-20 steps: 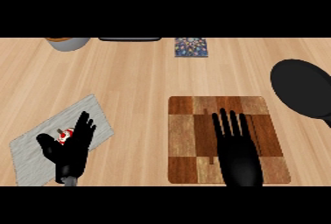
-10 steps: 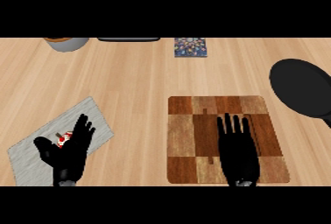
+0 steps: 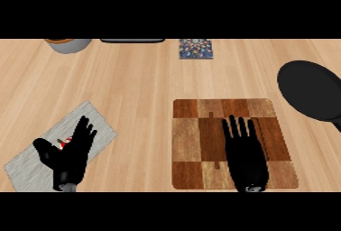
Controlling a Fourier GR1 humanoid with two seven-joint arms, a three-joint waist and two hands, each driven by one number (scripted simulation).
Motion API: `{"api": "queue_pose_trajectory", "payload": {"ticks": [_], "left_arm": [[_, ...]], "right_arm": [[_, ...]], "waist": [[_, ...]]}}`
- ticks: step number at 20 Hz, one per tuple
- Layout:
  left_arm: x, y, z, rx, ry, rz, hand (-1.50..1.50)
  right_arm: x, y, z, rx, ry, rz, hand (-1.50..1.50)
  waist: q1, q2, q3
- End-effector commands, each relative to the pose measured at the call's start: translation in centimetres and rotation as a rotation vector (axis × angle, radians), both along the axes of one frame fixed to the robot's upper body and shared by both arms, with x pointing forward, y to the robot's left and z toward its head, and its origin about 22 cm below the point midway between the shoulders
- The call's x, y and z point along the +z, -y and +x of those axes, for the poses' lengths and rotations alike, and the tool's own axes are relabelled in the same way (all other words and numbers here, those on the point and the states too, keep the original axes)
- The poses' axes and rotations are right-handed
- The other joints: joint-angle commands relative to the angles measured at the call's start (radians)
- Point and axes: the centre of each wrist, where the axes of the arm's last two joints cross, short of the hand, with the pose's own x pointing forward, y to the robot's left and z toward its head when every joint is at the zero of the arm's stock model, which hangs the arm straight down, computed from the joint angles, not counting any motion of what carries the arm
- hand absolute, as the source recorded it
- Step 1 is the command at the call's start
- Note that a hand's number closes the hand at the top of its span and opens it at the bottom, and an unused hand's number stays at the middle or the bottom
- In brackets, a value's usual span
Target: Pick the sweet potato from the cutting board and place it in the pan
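Sweet potato: cannot be made out — the right hand lies flat over the middle of the cutting board and hides whatever is beneath it; whether the sweet potato is under that hand cannot be told.
Cutting board (image 3: 193, 135): a checkered wooden board in light and dark brown squares, on the counter right of centre, its near edge close to the view's lower edge.
Right hand (image 3: 244, 153): black, over the board's centre and right half, fingers straight, close together and pointing away from the robot — spread flat, curled round nothing that shows.
Pan (image 3: 313, 92): a dark round pan at the view's right edge, partly cut off by it; it sits beyond and to the right of the board, near the board's far right corner but apart from it. Nothing shows inside it.
Left hand (image 3: 70, 153): black, at the lower left, fingers straight and slightly fanned, thumb out to the side; it is over the grey cloth and holds nothing.
Grey cloth (image 3: 26, 167): a pale grey rectangle lying at a slant on the counter at lower left, well apart from the board.
Small red and white thing (image 3: 64, 143): peeks out between the left hand's thumb and fingers, on the cloth; too hidden to name.
Counter (image 3: 133, 85): light wood grain.
Far edge: a grey bowl (image 3: 68, 44) with a brown rim at upper left, a dark flat item (image 3: 132, 40) beside it, and a small patterned square (image 3: 197, 48) further right.
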Motion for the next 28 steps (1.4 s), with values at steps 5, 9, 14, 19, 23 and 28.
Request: {"api": "queue_pose_trajectory", "payload": {"ticks": [5, 9, 14, 19, 23, 28], "left_arm": [[-0.3, 1.4, 1.3, 0.000, 0.009, 0.009, 0.00], [-0.7, 1.1, -0.4, -0.001, -0.010, 0.005, 0.00], [-0.1, 0.8, -0.5, -0.015, 0.021, -0.002, 0.00], [-0.5, 0.3, 0.2, 0.003, 0.015, 0.004, 0.00], [0.5, 0.0, 0.3, 0.003, 0.006, 0.003, 0.00], [-0.3, -1.0, 0.6, 0.005, 0.002, 0.005, 0.00]], "right_arm": [[-1.5, 2.6, 1.3, -0.017, 0.031, -0.044, -1.50], [-3.2, 3.1, 1.2, -0.013, -0.039, 0.023, 1.50], [-5.1, 5.6, 1.7, 0.174, 0.029, -0.024, 1.50], [-4.5, 3.4, 2.0, 0.174, 0.048, -0.021, 1.50], [-5.4, 7.0, 0.8, 0.215, -0.113, 0.298, 1.50], [-5.5, 11.0, 1.0, 0.260, -0.219, 0.449, 1.50]], "waist": [[-0.001, 0.001, -0.001], [0.000, 0.001, -0.001], [0.003, 0.001, 0.000], [0.000, 0.001, -0.001], [-0.003, 0.002, 0.001], [-0.003, 0.003, 0.000]]}}
